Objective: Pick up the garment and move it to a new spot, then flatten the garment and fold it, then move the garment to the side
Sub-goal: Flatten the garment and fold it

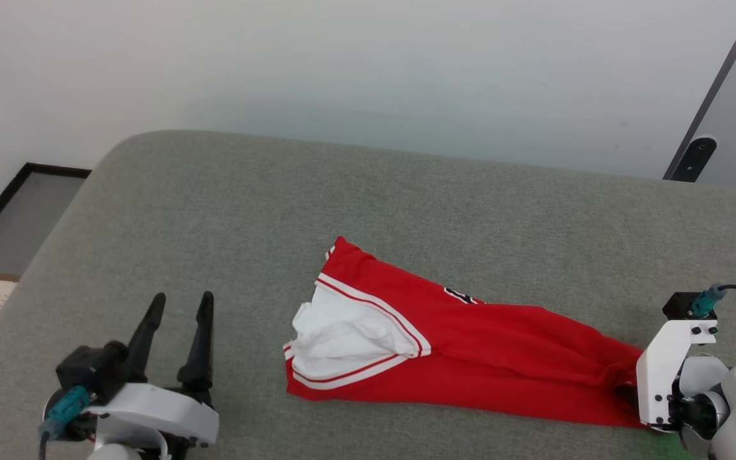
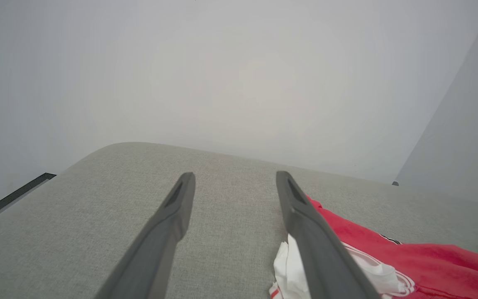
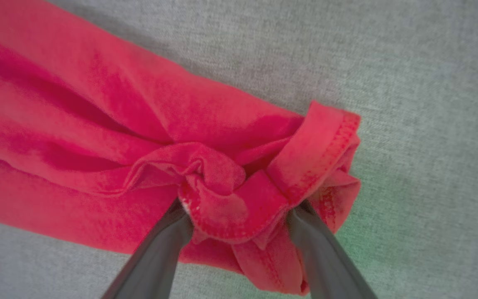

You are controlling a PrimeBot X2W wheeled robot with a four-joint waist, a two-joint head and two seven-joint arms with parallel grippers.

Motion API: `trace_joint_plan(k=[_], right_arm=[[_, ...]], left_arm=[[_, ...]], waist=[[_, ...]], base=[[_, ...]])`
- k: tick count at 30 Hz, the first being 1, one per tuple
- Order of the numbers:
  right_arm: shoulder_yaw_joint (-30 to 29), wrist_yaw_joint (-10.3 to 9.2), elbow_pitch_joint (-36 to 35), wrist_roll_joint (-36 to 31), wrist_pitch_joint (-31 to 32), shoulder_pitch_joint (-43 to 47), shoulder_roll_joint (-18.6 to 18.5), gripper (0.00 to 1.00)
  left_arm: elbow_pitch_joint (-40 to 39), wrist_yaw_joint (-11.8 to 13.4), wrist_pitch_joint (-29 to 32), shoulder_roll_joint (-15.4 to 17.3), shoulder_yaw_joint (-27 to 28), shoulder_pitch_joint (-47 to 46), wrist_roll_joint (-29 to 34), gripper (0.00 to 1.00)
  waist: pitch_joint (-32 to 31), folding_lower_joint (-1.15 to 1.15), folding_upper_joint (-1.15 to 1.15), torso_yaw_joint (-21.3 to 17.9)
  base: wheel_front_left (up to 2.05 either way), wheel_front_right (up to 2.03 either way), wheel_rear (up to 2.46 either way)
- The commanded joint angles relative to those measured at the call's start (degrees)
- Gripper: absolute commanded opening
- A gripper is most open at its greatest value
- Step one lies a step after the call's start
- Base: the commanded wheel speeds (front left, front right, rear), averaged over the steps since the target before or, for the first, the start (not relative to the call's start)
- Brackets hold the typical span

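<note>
Bunched hem of the garment (image 3: 110,95) sits between spread, unclosed fingers of the right gripper (image 3: 241,209); soft, light, limp cloth, best pinched there. Fingers of the left gripper (image 2: 232,182) stand apart, empty.

Red garment (image 1: 502,351) bunched lengthwise on grey cushion (image 1: 214,211); white sleeve (image 1: 342,332) at left end.

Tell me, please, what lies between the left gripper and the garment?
Bare grey upholstery. In the head view, nothing sits on the stretch between the left gripper, its jaws open, and the white-sleeved end of the garment.
</note>
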Motion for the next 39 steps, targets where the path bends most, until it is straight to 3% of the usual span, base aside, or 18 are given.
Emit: trace_joint_plan(k=[1,2,3,4,5,6,7,8,30,39], right_arm=[[0.5,-0.1,1.4,-0.2,-0.4,0.3,0.0,1.0],[0.5,-0.1,1.8,-0.2,-0.5,0.3,-0.2,1.0],[0.6,-0.11,2.1,-0.2,-0.6,0.1,-0.2,0.93],[0.8,-0.11,2.4,0.0,-0.8,0.0,-0.2,0.53],[0.8,-0.11,2.6,0.0,-1.0,-0.1,-0.4,0.33],[0.8,-0.11,2.6,0.0,-1.0,-0.1,-0.4,0.33],[0.8,-0.11,2.9,0.0,-1.3,-0.3,-0.4,0.08],[0.9,-0.11,3.1,0.0,-1.5,-0.4,-0.4,0.0],[-1.0,-0.14,6.6,1.5,-5.6,-3.2,-7.0,0.0],[1.2,-0.08,-3.8,6.6,-0.9,-4.3,-3.3,0.0]], left_arm=[[0.1,0.0,-0.2,-0.1,0.3,-0.1,-0.6,1.0],[0.2,0.0,-0.1,0.0,0.3,0.0,-0.7,1.0],[0.3,-0.1,0.1,-0.1,0.3,0.0,-0.8,1.0],[0.3,-0.1,0.0,-0.1,0.3,0.0,-1.0,1.0],[0.4,-0.1,0.0,-0.2,0.2,-0.1,-1.1,1.0],[0.4,-0.1,0.0,-0.2,0.2,-0.1,-1.1,1.0],[0.4,-0.1,0.1,-0.1,0.2,-0.1,-1.0,1.0],[0.5,-0.1,0.1,-0.1,0.1,-0.1,-1.0,1.0],[1.2,0.6,0.0,0.8,0.4,0.8,-2.3,1.0],[0.3,2.2,0.7,1.9,2.2,1.9,-3.5,1.0]], waist=[[0.0,0.0,0.0,-0.2],[0.0,0.0,0.0,-0.2],[0.1,0.0,0.0,-0.3],[0.0,0.0,0.0,-0.4],[0.0,0.0,0.0,-0.4],[0.0,0.0,0.0,-0.4],[0.0,0.0,0.0,-0.5],[0.0,0.0,0.0,-0.6],[-0.5,0.0,0.0,-2.0],[-1.3,0.0,0.0,-5.0]], base=[[0.0,0.0,0.0],[0.0,0.0,0.0],[0.0,0.0,0.0],[0.0,0.0,0.0],[0.0,0.0,0.0],[0.0,0.0,0.0],[0.0,0.0,0.0],[0.0,0.0,0.0],[0.0,0.0,0.0],[0.0,0.0,0.0]])
